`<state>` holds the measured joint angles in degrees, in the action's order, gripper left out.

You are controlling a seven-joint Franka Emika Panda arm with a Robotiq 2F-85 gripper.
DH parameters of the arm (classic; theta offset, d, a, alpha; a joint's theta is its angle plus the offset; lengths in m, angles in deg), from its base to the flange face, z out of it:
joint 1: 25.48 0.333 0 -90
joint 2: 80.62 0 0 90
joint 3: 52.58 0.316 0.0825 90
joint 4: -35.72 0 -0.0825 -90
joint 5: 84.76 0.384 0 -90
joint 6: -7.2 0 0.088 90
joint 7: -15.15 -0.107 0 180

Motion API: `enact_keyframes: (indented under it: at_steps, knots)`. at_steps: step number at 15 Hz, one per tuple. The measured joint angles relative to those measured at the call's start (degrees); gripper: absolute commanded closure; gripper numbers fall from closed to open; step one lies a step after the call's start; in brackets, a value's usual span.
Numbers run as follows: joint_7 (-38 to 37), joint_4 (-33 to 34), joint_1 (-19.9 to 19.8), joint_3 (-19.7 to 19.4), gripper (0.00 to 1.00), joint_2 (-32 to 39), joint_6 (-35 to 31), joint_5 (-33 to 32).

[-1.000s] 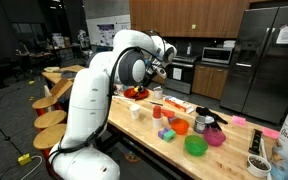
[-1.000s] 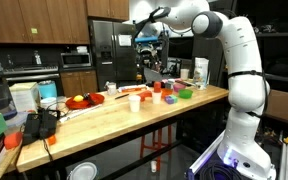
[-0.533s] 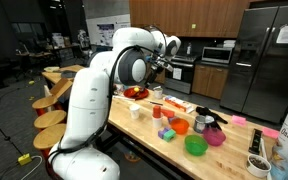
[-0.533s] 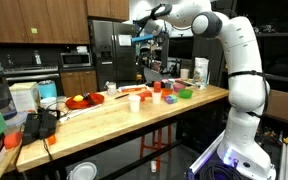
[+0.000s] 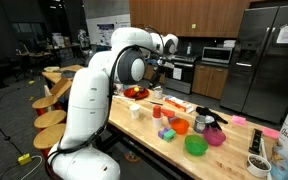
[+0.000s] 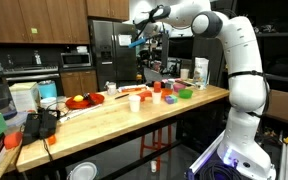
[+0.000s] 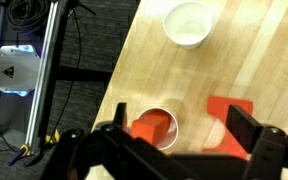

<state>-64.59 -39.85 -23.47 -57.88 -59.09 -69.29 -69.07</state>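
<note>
My gripper is open, and its dark fingers frame the bottom of the wrist view with nothing between them. It hangs high above the wooden table. Directly below it a white cup holds a red block. A flat red-orange piece lies just right of the cup, partly behind one finger. Another white cup sits farther up the table. In both exterior views the gripper is well above the table's clutter.
The table edge runs diagonally in the wrist view, with floor cables and a metal frame beyond it. A red plate, a green bowl, a pink bowl and small coloured blocks crowd the table. A refrigerator stands behind.
The arm has moved the gripper a little sideways above the table. The jaws stayed open.
</note>
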Motion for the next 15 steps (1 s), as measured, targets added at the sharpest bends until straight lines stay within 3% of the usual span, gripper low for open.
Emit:
enact_keyframes:
  at_steps: [5, 15]
  knots:
    - [-14.6, -3.2, 0.6, 0.0, 0.00, -0.1, -2.2, -2.7]
    - [-44.6, -13.4, 1.7, 0.1, 0.00, -1.0, -0.9, -1.0]
